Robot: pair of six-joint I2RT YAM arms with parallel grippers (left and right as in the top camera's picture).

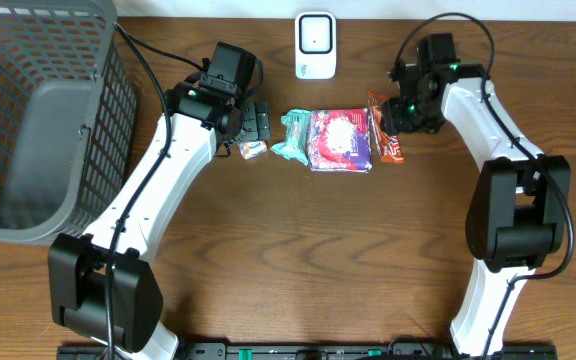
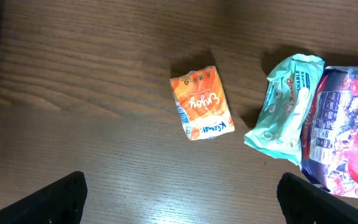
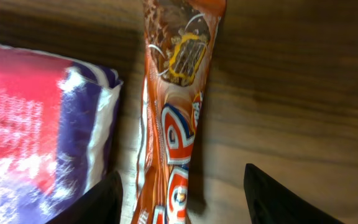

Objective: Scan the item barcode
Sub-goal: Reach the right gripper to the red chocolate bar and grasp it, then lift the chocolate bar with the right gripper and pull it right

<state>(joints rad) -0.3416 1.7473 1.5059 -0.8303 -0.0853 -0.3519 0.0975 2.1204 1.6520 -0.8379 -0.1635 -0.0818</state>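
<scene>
R fingers (image 3: 95, 205), apart, are straddling the long orange-brown foil choc-bar wrapper (image 3: 179, 112) lying against the red-and-purple plastic packet's (image 3: 36, 124) right side, so closing should take only the wrapper; L fingers (image 2: 48, 202) wide apart.

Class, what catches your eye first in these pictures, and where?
A bright row of packets lies mid-table: a red-and-purple bag, a teal pack on its left, an orange wrapper on its right. A big grey basket fills the far-left corner; a white scanner stands at the far edge.
</scene>
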